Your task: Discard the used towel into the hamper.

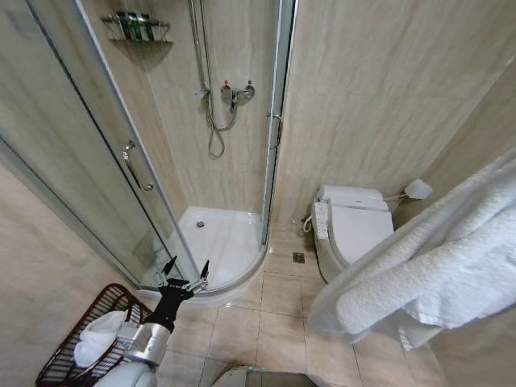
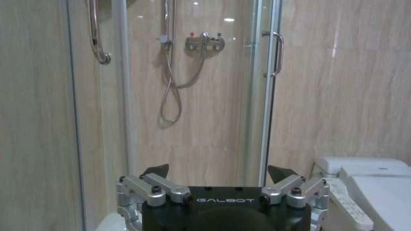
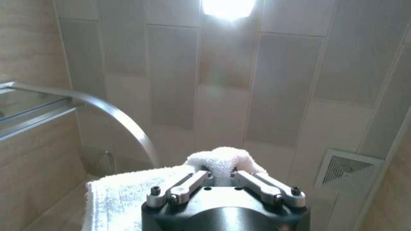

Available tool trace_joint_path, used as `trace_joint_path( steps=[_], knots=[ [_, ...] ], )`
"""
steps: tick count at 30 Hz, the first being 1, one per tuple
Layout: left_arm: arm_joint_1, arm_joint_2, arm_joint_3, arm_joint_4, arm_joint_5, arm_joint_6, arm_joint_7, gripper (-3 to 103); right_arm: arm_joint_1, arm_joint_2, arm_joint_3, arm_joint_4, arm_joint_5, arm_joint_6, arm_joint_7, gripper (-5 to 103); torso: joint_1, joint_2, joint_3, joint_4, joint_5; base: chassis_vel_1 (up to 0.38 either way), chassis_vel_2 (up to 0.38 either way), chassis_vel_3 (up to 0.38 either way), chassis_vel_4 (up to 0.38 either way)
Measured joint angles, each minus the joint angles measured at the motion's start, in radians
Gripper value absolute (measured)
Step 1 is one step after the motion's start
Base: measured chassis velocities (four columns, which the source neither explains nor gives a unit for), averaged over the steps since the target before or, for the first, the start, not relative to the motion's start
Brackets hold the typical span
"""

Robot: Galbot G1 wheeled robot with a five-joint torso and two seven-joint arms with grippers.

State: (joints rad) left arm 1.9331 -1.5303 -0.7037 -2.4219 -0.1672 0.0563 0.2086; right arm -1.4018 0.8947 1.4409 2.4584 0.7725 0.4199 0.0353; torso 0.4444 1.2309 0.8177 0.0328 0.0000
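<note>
Head view. Bathroom with tiled floor. The hamper, a dark reddish-brown wire basket, sits at the lower left of the frame on the floor beside the shower stall; a white cloth already lies inside it. The left end effector is raised just above and to the right of the hamper's rim, its two dark fingers spread apart and nothing between them, pointing toward the curved glass shower door. A big white towel drapes across the right side of the frame from the upper right edge down toward the lower centre (folded thick, hanging in front of the wall). The toilet stands behind it at right of centre, lid down.

Left wrist view. The left end effector sits at the bottom centre of the frame, fingers wide apart and empty. Beyond it, the shower mixer with its hose is at upper centre, a door handle at upper right, and the toilet at the lower right corner.

Right wrist view. The right end effector is at lower centre, its fingers closed on a bunched fold of the towel, which spreads off to the lower left. Above is the panelled ceiling with a bright lamp at top centre and a vent grille at right (camera looks upward).
</note>
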Motion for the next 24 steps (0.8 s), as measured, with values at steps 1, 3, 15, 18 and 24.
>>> trace_joint_path(
  steps=[1,3,15,18,24],
  knots=[
    [0.000,0.000,0.000,0.000,0.000,0.000,0.000,100,0.000,0.001,0.000,0.001,0.000,0.000,0.000,5,0.004,0.008,0.004,0.0000,0.0000,0.000,0.000,0.000,0.000],
    [0.000,0.000,0.000,0.000,0.000,0.000,0.000,100,0.000,0.001,0.000,0.001,0.001,0.000,0.000,5,0.006,0.014,0.008,0.0000,0.0000,0.000,0.000,0.000,0.000],
    [0.000,0.000,0.000,0.000,0.000,0.000,0.000,100,0.003,0.008,0.000,0.001,0.004,-0.003,0.000,5,0.039,0.086,0.047,0.0000,0.0000,0.000,0.000,0.000,0.000],
    [0.000,0.000,0.000,0.000,0.000,0.000,0.000,100,0.002,0.007,-0.001,-0.001,0.004,-0.003,0.000,5,0.046,0.101,0.055,0.0000,0.0001,0.000,0.000,0.000,0.000],
    [0.000,0.000,0.000,0.000,0.000,0.000,0.000,100,0.005,-0.009,-0.001,0.008,0.006,-0.010,0.007,5,0.062,0.137,0.074,0.0000,-0.0001,0.000,0.000,0.000,0.000]
  ],
)
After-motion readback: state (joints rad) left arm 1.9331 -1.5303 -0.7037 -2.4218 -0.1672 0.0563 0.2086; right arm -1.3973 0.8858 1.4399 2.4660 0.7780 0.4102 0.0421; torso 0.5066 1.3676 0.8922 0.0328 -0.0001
